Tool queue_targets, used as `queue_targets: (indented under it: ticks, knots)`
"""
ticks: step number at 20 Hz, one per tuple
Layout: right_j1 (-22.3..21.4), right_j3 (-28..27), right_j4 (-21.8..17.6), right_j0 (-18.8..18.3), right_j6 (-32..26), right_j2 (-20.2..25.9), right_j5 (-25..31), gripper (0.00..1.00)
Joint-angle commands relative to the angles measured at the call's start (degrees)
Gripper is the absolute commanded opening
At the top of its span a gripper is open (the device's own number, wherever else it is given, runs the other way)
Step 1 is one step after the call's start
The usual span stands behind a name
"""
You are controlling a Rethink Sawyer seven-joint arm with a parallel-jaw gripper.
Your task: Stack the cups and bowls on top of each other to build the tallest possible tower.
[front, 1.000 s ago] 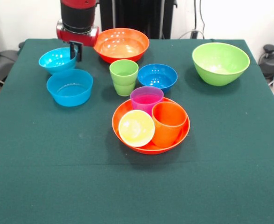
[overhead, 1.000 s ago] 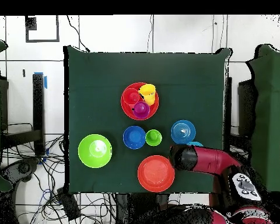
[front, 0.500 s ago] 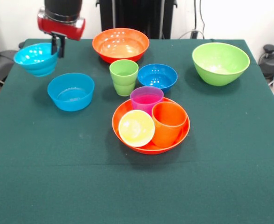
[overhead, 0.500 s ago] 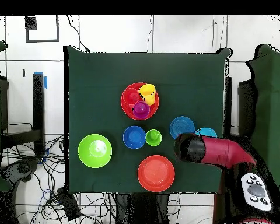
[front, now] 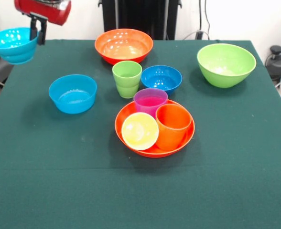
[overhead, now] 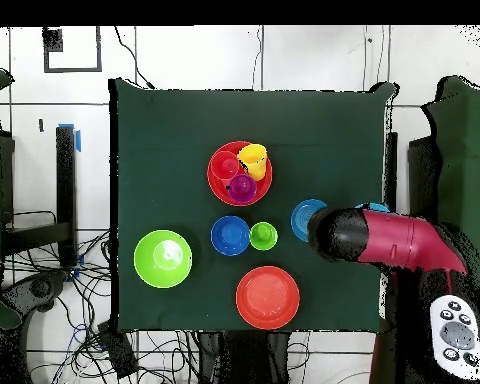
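Light blue bowl (front: pixel 12 44) is held aloft past the desk (front: pixel 45 181) edge, pinched at its rim by the hand (front: pixel 37 29); glossy, light plastic is judged slip-prone, so rim grip is favoured.

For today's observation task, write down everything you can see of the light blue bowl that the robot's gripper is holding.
The light blue bowl is glossy, plastic-looking and round, with a stepped lower wall. It hangs upright and slightly tilted in the air, at the table's corner and clear of the cloth. The gripper pinches its rim, one finger inside and one outside; nothing else touches it. It looks empty. In the overhead view the arm hides nearly all of it.
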Motion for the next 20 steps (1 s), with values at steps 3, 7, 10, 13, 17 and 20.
queue_targets:
  ticks: [3, 7, 10, 13, 17, 20]
  knots:
    - [-4.0, -3.6, -0.6, 1.2, -11.0, 11.1, 4.1, 0.00]
    - [-5.4, -2.9, 1.2, -0.7, -13.9, 16.0, 4.3, 0.00]
    - [-5.8, -3.0, 1.4, -1.6, -14.9, 19.0, 4.0, 0.00]
    - [-6.0, -3.4, 1.0, -1.9, -14.5, 21.0, 3.7, 0.00]
    - [-6.9, -3.5, 0.1, -2.0, -14.1, 23.3, 3.6, 0.00]
    - [-7.1, -4.2, -0.3, -1.6, -13.6, 24.4, 4.4, 0.00]
